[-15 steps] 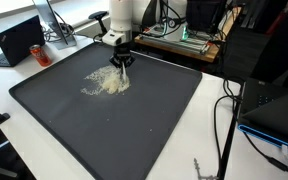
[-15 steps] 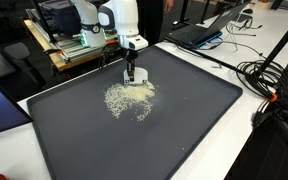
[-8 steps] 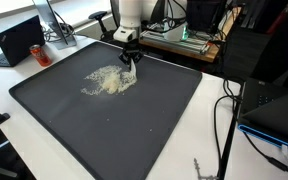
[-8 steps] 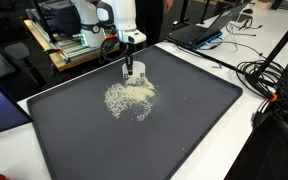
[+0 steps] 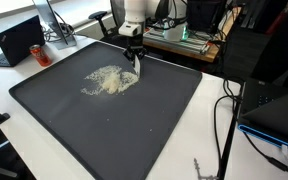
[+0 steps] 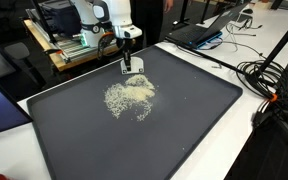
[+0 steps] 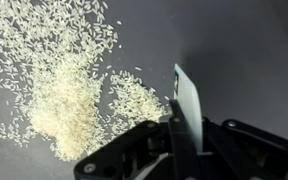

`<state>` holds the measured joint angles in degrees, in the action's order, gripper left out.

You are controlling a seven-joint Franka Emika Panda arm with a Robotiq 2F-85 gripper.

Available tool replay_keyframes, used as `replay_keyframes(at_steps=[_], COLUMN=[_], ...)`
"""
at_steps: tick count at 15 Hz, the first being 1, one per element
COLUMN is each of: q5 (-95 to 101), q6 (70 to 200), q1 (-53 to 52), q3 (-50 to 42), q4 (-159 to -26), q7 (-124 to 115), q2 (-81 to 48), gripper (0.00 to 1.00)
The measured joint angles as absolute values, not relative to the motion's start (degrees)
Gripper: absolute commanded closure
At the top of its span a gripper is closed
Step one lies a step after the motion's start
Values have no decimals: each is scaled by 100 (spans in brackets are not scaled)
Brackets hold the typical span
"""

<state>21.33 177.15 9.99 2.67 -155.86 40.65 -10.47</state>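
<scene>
There is one robot arm [image 5: 134, 15] with one gripper [image 5: 134, 54], one white card [image 7: 187, 105], one dark mat [image 5: 134, 130], one heap of rice [image 5: 108, 80] with loose grains beyond counting, and, in an exterior view, one open laptop [image 5: 19, 40].

White arm [image 5: 134, 12] (rounded joints) ends in black fingers [image 7: 124, 156].

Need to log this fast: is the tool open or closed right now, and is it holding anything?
Tool: closed on a thin white card, beside the rice pile.
</scene>
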Motion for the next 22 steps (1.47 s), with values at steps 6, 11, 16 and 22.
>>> replay_keyframes(at_steps=[6,11,16,22], q5=[1293,636,709,705], q6=[17635,16446,14825,14370], q1=[1923,1852,708,-2], q3=[1173,1420,586,392], q4=[-15683,-15475,-14885,-14468], q7=[4591,4949,4966,4927], q2=[-452,605,1524,1666], gripper=[99,99,99,96])
